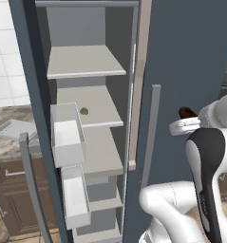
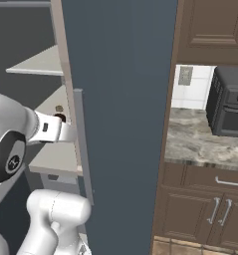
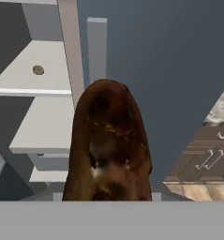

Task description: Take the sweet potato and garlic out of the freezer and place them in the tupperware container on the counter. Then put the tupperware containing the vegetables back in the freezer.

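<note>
Sweet potato (image 3: 108, 145) fills the middle of the hand view, dark reddish-brown with orange flecks, long axis pointing away from the camera. In the left base view its dark end (image 1: 185, 113) pokes out past the white wrist, in front of the closed right door of the freezer (image 1: 191, 57). The gripper (image 1: 184, 118) carries it clear of the shelves; the fingertips are hidden by the potato, so the jaws appear clamped on it, though the contact itself cannot be seen.

Garlic (image 1: 84, 111), small olive-tan lump, sits on the second shelf (image 1: 93, 107) from the top, near that shelf's middle; also seen on the same shelf in the hand view (image 3: 38, 70) and, faintly, in the right base view (image 2: 59, 108).

Left freezer door stands open, two white door bins (image 1: 67, 135) on its inner face. Long grey bar handle (image 1: 152, 133) runs down the closed door.

Tupperware container (image 1: 13, 129) lies tilted on the counter (image 1: 3, 147) left of the freezer, near the counter's middle. On the counter stretch right of the freezer stands a dark appliance (image 2: 229, 102).
</note>
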